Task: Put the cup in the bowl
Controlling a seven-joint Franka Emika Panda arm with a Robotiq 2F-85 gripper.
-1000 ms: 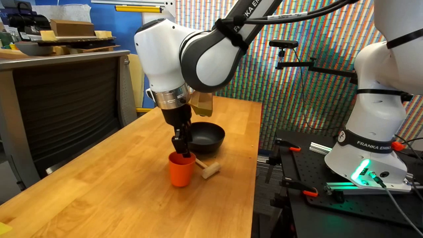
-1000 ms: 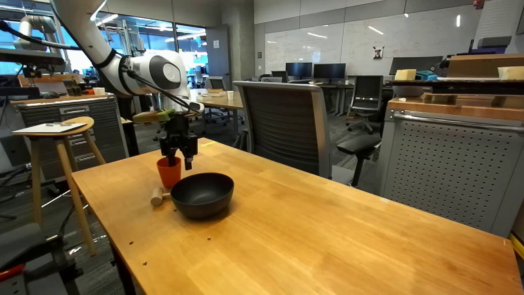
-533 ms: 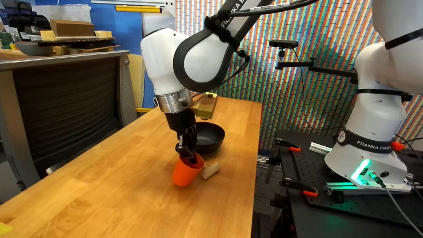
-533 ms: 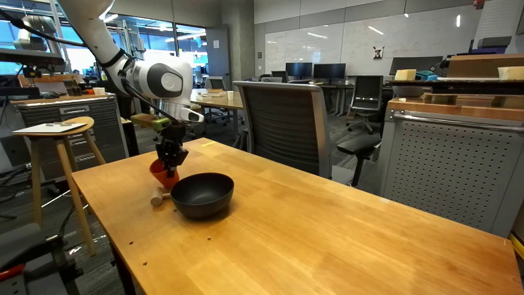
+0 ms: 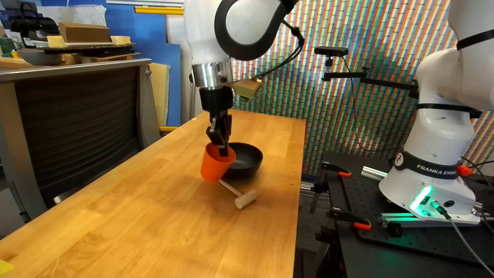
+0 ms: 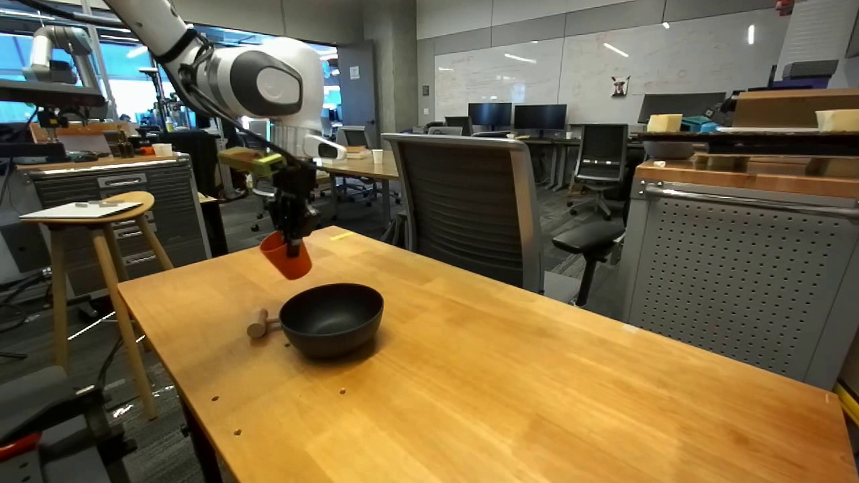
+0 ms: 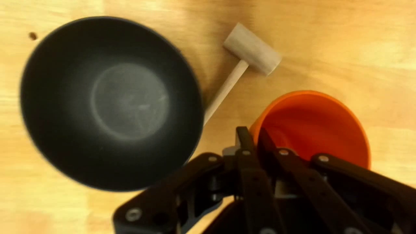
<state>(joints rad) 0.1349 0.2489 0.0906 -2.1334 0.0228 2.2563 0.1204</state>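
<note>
- the tapered orange-red plastic cup (image 5: 214, 166) has just risen, tilted, off the blond wooden table (image 5: 154, 227); the black gripper (image 7: 254, 133), nearly closed, pinches its wall.
- so carrying remains, i'd judge: the round matte black bowl (image 7: 120, 100) sits lower, to the gripper's side.
- below the gripper, a pale wooden mallet (image 7: 251, 49); beyond, a grey-framed chair (image 6: 463, 208).

Your cup (image 7: 317, 126) is plain orange, deepening to red inside, and your bowl (image 7: 113, 104) is matte black, its floor a greyer disc. Black, too, is your gripper (image 7: 254, 132). Your arm (image 5: 200, 34) is white with dark grey trim and a silver collar (image 5: 212, 75). The mallet (image 7: 252, 48) is pale beige; the table (image 5: 154, 231), honey-brown with wood grain. In an exterior view, the wall (image 5: 386, 116) behind your arm is striped orange, green, blue and white, and a light (image 5: 421, 197) glows green.
</note>
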